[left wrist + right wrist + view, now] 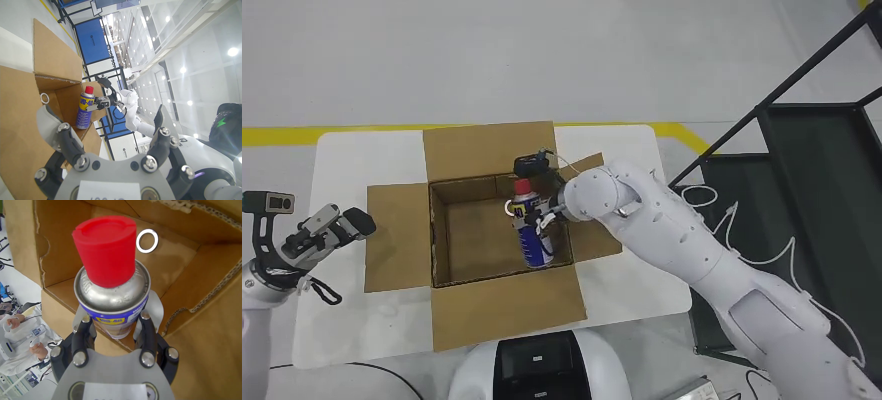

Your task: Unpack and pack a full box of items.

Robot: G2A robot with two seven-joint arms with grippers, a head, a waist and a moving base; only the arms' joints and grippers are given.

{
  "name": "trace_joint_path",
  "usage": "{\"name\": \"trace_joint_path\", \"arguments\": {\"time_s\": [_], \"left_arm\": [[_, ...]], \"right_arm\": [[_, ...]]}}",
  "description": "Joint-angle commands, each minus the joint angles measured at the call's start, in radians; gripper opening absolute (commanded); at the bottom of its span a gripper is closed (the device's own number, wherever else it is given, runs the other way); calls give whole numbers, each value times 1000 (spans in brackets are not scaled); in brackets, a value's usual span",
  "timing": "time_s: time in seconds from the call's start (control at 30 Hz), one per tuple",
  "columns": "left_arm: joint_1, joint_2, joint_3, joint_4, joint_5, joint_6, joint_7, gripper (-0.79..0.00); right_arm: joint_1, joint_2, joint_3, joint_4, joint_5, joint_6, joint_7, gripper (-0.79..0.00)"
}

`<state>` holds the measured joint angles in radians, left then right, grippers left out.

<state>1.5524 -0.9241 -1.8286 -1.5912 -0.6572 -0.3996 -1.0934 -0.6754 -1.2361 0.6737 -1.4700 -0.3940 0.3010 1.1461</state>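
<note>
A blue and yellow metal spray can with a red plastic cap (531, 226) stands upright in the right gripper (116, 312), whose pale fingers are closed round the can's upper body, one on each side, just below the silver shoulder. The can is at the right side of an open brown cardboard box (439, 236), close to that side's wall. Its base looks about level with the rim, and I cannot tell whether it rests on anything. The can is likely rigid and dent-resistant, fairly heavy if full, with a smooth painted skin that could slip. The round body is the sound place to hold it, since the cap might pull off. A small silver metal ring (147, 240) lies against an inner cardboard face of the box, floor or wall I cannot tell. The left gripper (350, 226) hangs well apart, beyond the box's left flap, its fingers spread wide and holding nothing. The box sits with all four flaps folded out on a white table (352, 160). Around it is a large hall with a pale floor, a yellow floor line, dark metal steps (802, 180) beside the table, blue panels and bright ceiling lights.
</note>
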Motion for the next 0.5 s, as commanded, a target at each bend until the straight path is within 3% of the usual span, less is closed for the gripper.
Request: {"name": "trace_joint_path", "arguments": {"time_s": [0.0, 0.07, 0.1, 0.13, 0.47], "left_arm": [[0, 0, 0, 0, 0, 0, 0, 0], [0, 0, 0, 0, 0, 0, 0, 0], [0, 0, 0, 0, 0, 0, 0, 0], [0, 0, 0, 0, 0, 0, 0, 0], [0, 0, 0, 0, 0, 0, 0, 0]], "right_arm": [[15, -12, -29, 24, -10, 14, 1, -785], [29, -24, -50, 47, -18, 27, -5, -754], [35, -30, -58, 61, -16, 34, -7, -465], [43, -36, -66, 75, -15, 37, -5, 0], [73, -71, -97, 125, 0, 32, -4, 0]]}}
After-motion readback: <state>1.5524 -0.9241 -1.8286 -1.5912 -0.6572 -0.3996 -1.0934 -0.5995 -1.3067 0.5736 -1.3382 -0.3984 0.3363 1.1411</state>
